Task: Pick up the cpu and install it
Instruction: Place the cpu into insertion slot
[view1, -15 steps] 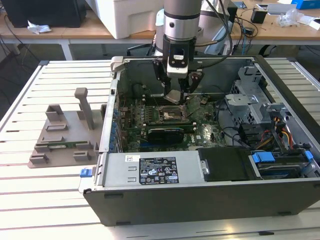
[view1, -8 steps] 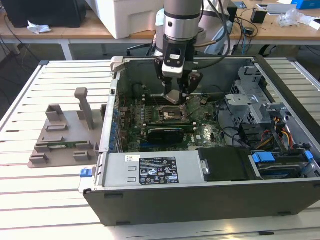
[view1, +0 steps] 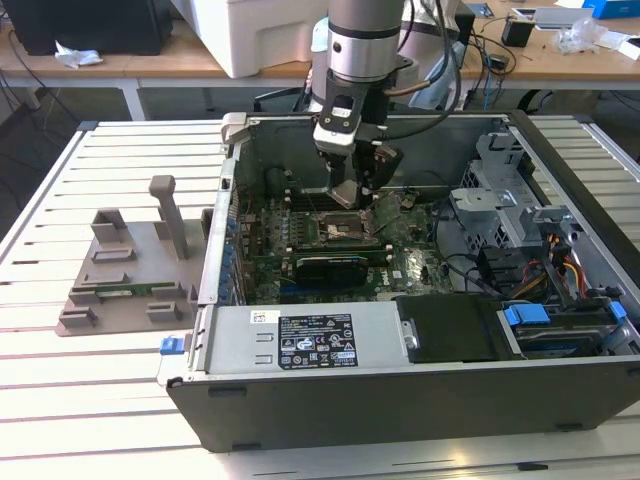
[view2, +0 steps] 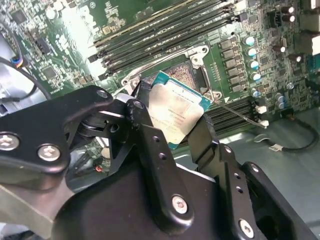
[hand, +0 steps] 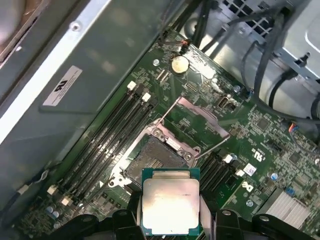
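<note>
We start at the black two-fingered gripper (view2: 170, 120), whose fingers are pressed onto two opposite edges of the small square cpu with its silvery metal lid and thin teal-green rim (view2: 175, 112). The lid faces up towards both wrist cameras, and the gripper (hand: 170, 217) carries the cpu (hand: 170, 200) with the free edges sticking out past the fingertips.

In the first wrist view, just beyond the chip's leading edge, lies the open square processor socket with its dark contact field and bright metal frame (hand: 156, 160). The chip hangs over the near side of the frame and is not seated; we judge it to be above the socket and apart from it, with the centre of the socket a short way ahead of the fingers. The socket (view2: 182, 75) looks turned or tilted against the chip's edges in both wrist views, though the camera angle may explain part of that.

The hinged metal load plate (hand: 197, 120) stands folded back on the socket's far side. Long black memory slots (hand: 110, 145) run beside it on the green motherboard (hand: 280, 150).

In the exterior view the gripper (view1: 352, 190) reaches down into the open dark-grey computer case (view1: 400, 400), which lies on a white slatted table (view1: 100, 390).
</note>
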